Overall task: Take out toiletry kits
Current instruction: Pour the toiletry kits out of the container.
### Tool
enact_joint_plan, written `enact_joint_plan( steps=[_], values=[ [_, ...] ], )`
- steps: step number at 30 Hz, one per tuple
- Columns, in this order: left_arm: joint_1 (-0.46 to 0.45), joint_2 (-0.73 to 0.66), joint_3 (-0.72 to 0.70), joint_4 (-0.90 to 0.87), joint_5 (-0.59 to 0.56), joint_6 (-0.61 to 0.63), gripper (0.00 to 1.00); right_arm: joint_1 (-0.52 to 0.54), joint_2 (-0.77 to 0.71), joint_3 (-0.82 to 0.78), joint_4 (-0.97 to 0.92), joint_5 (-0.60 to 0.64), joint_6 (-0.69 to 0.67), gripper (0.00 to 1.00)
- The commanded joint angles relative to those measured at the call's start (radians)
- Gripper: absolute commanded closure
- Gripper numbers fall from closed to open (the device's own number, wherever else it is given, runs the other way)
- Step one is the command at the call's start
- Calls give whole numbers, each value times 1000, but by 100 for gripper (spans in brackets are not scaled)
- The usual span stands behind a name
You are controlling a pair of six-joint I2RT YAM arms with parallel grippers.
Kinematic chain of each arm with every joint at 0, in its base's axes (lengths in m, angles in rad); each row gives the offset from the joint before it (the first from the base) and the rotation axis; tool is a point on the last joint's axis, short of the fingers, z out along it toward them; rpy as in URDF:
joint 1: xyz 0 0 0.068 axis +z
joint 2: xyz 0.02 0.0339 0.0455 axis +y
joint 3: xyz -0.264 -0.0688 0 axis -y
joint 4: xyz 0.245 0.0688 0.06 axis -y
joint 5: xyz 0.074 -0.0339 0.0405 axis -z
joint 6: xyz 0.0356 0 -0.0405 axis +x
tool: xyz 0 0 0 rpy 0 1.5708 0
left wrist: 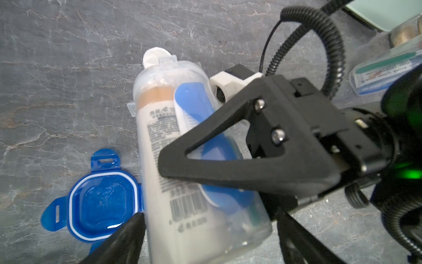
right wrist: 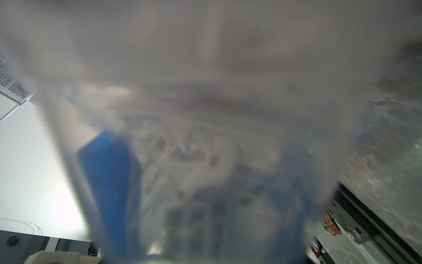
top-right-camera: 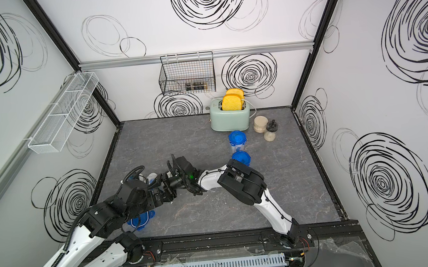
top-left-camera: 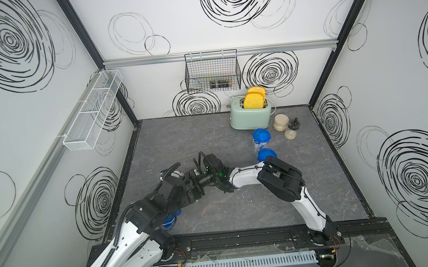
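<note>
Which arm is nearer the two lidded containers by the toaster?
Right arm: its elbow sits right beside the nearer lidded container. The left arm is across the table, over the loose lid.

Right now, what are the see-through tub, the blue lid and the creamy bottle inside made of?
The clear container looks like clear plastic; you see straight through it. The blue lid is glossy blue plastic with a white ring, likely a rubbery seal. The cream bottle is probably matte plastic, with printed text and a barcode.
</note>
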Motion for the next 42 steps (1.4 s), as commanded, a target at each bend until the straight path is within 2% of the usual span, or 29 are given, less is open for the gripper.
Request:
enact_joint_plan(
  steps=[1,10,17,18,22,24,27,28,34,37,42],
  values=[
    [-6,31,29,-9,-47,-16,8,5,-43,8,105,-25,26,37],
    [-26,67,31,-23,-55,-18,15,7,-39,9,112,-23,31,37],
    [-46,83,34,-34,-69,-30,37,8,-43,-5,118,-23,25,35],
    [-50,85,35,-38,-72,-32,43,8,-43,-7,116,-23,23,33],
    [-74,95,57,-63,-97,-26,52,5,-49,-19,113,-26,6,27],
    [-79,108,83,-87,-118,-9,60,2,-57,-32,100,-23,-21,22],
    [-78,123,101,-99,-110,22,68,-2,-84,-61,54,-8,-89,3],
    [-74,128,101,-97,-96,32,70,-3,-90,-65,40,-13,-112,2],
    [-16,160,120,-102,-16,120,74,-32,-142,-121,-100,-47,-282,2],
    [61,173,139,-113,20,183,78,-60,-198,-168,-203,-43,-408,2],
    [226,193,152,-101,178,307,79,-121,-308,-264,-358,-28,-610,2]
  ],
)
